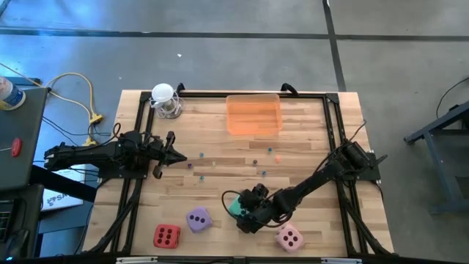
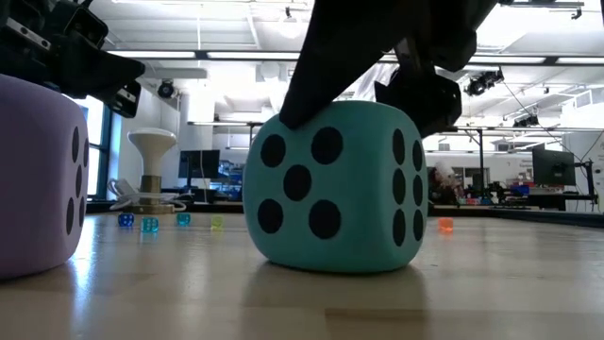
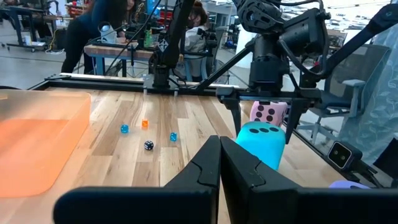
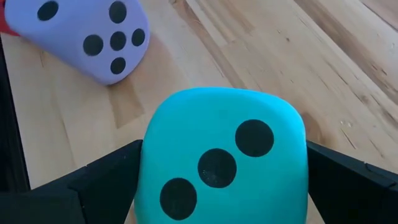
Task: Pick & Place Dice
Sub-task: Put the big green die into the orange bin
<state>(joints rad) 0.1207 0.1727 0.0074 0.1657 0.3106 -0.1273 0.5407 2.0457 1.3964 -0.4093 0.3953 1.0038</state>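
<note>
The teal die [image 1: 234,207] [image 4: 221,155] rests flat on the table near its near edge. My right gripper [image 1: 245,213] [image 3: 266,124] is open, and its fingers stand on either side of the die's upper part. On the table's near side the purple die [image 1: 198,218] [image 4: 81,31], the red die [image 1: 166,236] and the pink die [image 1: 289,237] sit on the wood, untouched. My left gripper [image 1: 179,155] [image 3: 221,168] is shut and waits over the table's left side. My right gripper comes down on the teal die from above, one finger [image 4: 106,180] at each of two opposite side faces near the top edge [image 2: 283,118]. The die stands with its bottom face on the table. Whether the fingers touch it, I cannot tell.
An orange tray [image 1: 253,115] lies at the far middle of the table, with a white lamp-like object [image 1: 165,99] to its left. Tiny coloured beads [image 1: 256,163] [image 2: 149,224] are scattered across the middle. A black frame [image 1: 333,132] runs along the table's edges. People work in the room beyond.
</note>
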